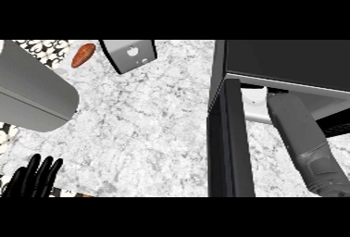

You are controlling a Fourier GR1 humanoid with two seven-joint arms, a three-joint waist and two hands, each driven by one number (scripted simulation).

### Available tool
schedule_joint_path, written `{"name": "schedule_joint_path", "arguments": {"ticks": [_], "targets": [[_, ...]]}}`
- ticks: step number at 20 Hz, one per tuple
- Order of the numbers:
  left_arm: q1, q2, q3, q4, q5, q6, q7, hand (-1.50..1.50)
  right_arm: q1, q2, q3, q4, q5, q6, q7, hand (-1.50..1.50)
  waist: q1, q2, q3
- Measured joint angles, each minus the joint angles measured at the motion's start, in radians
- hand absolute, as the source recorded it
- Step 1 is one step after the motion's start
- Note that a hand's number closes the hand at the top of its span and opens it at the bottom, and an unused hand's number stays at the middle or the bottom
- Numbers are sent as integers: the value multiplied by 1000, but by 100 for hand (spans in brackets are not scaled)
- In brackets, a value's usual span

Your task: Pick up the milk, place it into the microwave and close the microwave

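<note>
Your right forearm reaches into the microwave (287,65); that hand is hidden, so you cannot tell its state. The milk (253,95) sits inside, beside it. The door (231,139) remains open. Left hand (34,178) rests open.

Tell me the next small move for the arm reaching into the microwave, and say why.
Probably draw the right forearm back out of the microwave. It reaches past the open door into the cavity, where something white, possibly the milk, shows; the right hand itself is hidden. The door can only swing shut once the arm is out. The left hand rests open at the lower left.
</note>
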Motion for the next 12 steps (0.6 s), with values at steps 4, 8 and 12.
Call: {"name": "schedule_joint_path", "arguments": {"ticks": [4,8,12], "targets": [[-9,-15,-24,2,-27,16,7,-150,-59,-7,-12,91,4,28,18,-150,-14,1,2],[-16,-29,-48,3,-53,31,16,-150,-102,-14,-27,157,4,44,13,-150,-25,0,3],[-21,-39,-64,1,-72,42,25,-150,-121,-21,-54,201,-12,55,-11,-150,-35,-5,3]]}}
